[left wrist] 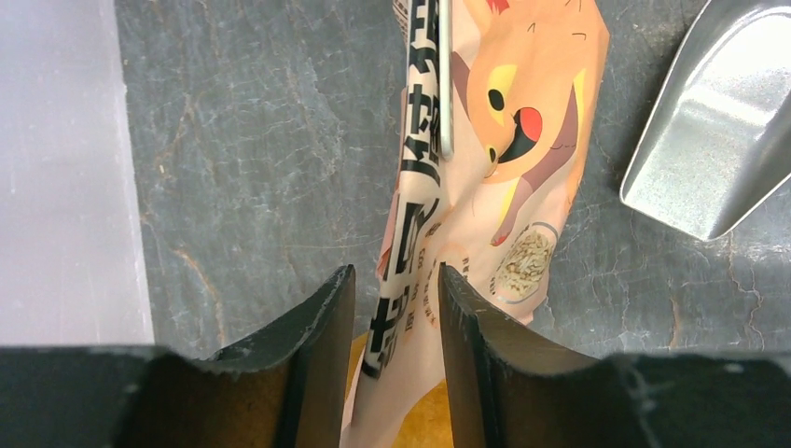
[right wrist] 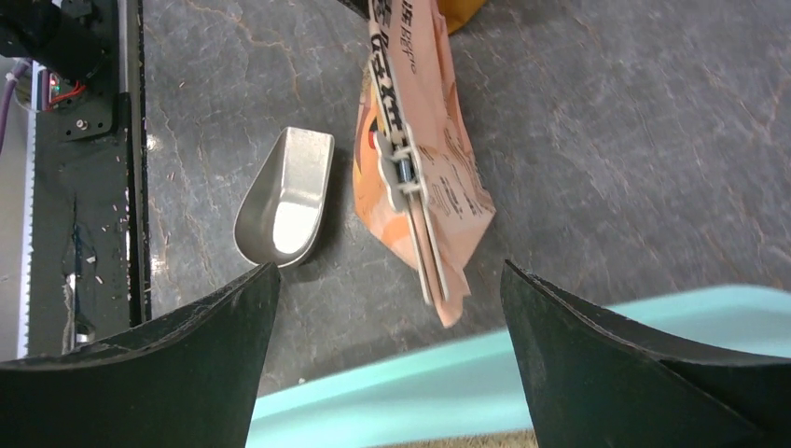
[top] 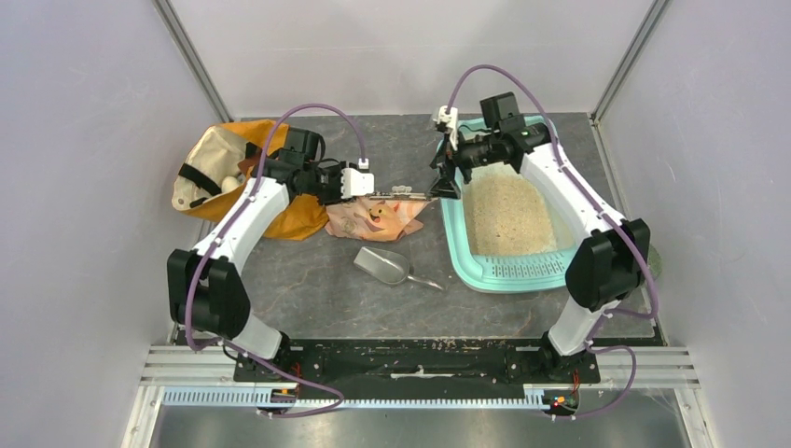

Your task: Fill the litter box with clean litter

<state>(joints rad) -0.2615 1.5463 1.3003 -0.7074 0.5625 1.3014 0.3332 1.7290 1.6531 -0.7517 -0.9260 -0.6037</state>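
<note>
Litter box (top: 527, 271) sits at the right of the table. Clean litter (top: 508, 219) covers most of its floor, so the pour looks done or close to it. Orange fabric bag (top: 219, 163) is well left of the box, out of play. Peach litter pouch (top: 378, 217) lies slumped on the table just left of the box and looks mostly emptied. Metal scoop (top: 382, 265) is on the table left of the box, near the pouch but not touching it.

Left gripper (left wrist: 394, 273) is part open. The pouch edge runs between its fingers, brushing one side with a gap on the other, so there is no real pinch. Right gripper (right wrist: 389, 269) is spread wide over the box's left rim with nothing in it.

Likely step: let go of the pouch. To do it well:
- Open wider before backing off.
- Pull straight out along the pouch edge so the film doesn't snag.
- Don't drag the pouch toward the box or the scoop.
</note>
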